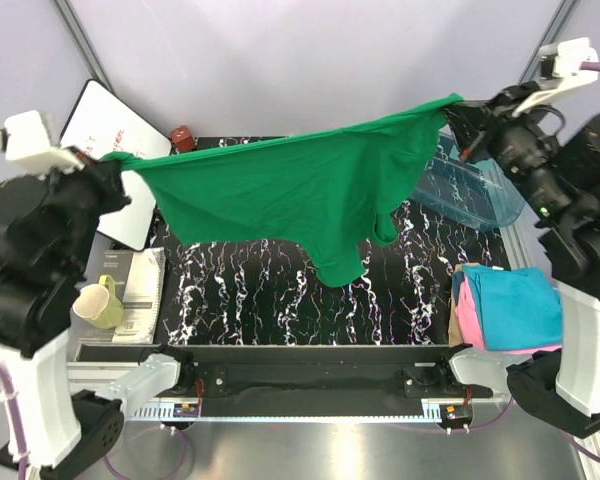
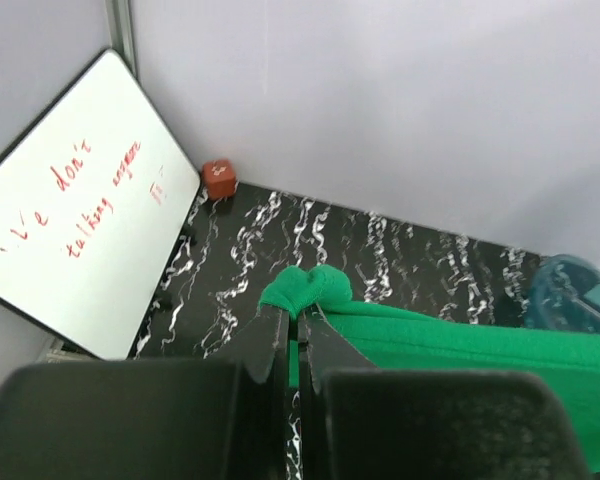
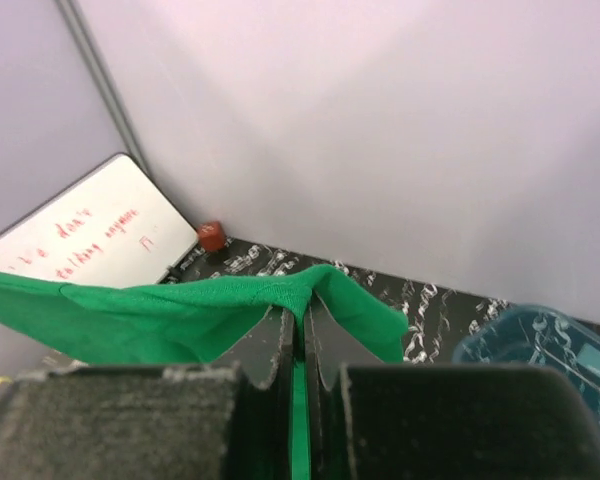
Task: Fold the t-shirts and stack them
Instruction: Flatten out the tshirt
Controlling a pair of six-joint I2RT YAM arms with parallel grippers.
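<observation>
Shirt (image 1: 300, 190), green, stretched in air between left end effector (image 1: 118, 163) and right end effector (image 1: 458, 104), each pinching one corner; cloth sags beneath both, above black marbled bench (image 1: 240, 292); grey walls (image 1: 310, 60) behind, whiteboard (image 1: 95, 115) beyond left end effector.

Green t-shirt (image 1: 300, 190) one, stacked t-shirts (image 1: 510, 305) at least four — tub (image 1: 470, 190) one, whiteboard (image 1: 100, 125) one, mug (image 1: 100, 300) one, red block (image 1: 183, 138) one.

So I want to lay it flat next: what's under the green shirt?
Black marbled table shows below the green shirt. The strip behind the hanging cloth is hidden, and the shirt's right end partly covers the blue tub.
</observation>
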